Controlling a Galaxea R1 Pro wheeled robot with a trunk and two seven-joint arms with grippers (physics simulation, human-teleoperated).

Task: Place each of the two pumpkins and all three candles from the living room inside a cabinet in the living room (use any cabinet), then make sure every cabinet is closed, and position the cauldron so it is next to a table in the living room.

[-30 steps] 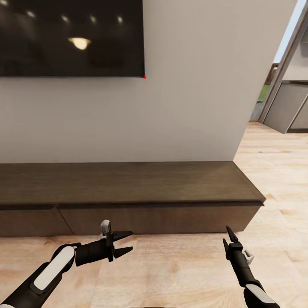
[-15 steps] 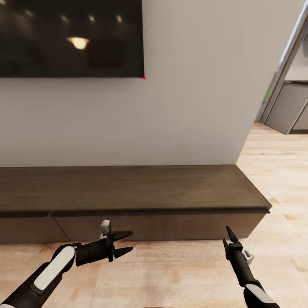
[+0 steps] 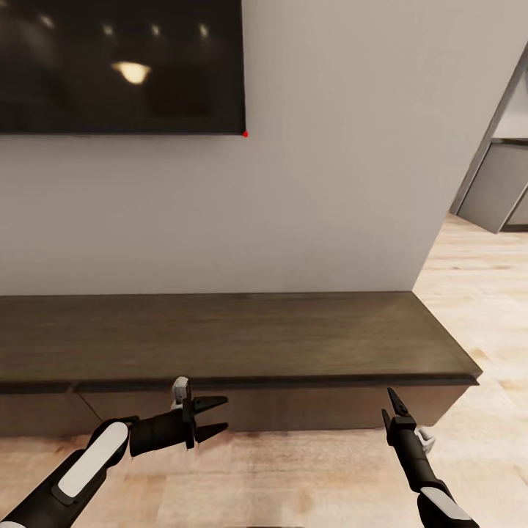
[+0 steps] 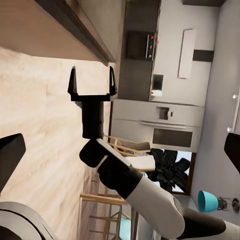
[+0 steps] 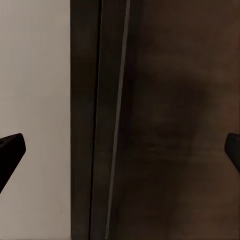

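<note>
Grippers empty at the closed cabinet

Left gripper (image 3: 218,416) hangs low ahead of the robot, its two dark, pointed fingers parted and pointing sideways toward the right arm, nothing between them. The right gripper (image 3: 391,411) points forward at the cabinet front; in the left wrist view (image 4: 92,82) its jaws stand well apart and hold nothing.

Just beyond both lies the cabinet (image 3: 220,337), a long, low unit of dark brown wood with a matte, faintly grained top and flat, handle-less fronts divided by a thin seam. All fronts in sight look shut. Its top is bare, and no pumpkins or candles are in sight.

Above it hangs a glossy black television (image 3: 121,66) on a plain pale wall (image 3: 330,183); pale wood-plank floor (image 3: 308,469) lies beneath the arms.

With no handles, opening a front probably means hooking a fingertip into the shadowed gap under the top's overhanging edge, square to the front, then pulling slowly.
</note>
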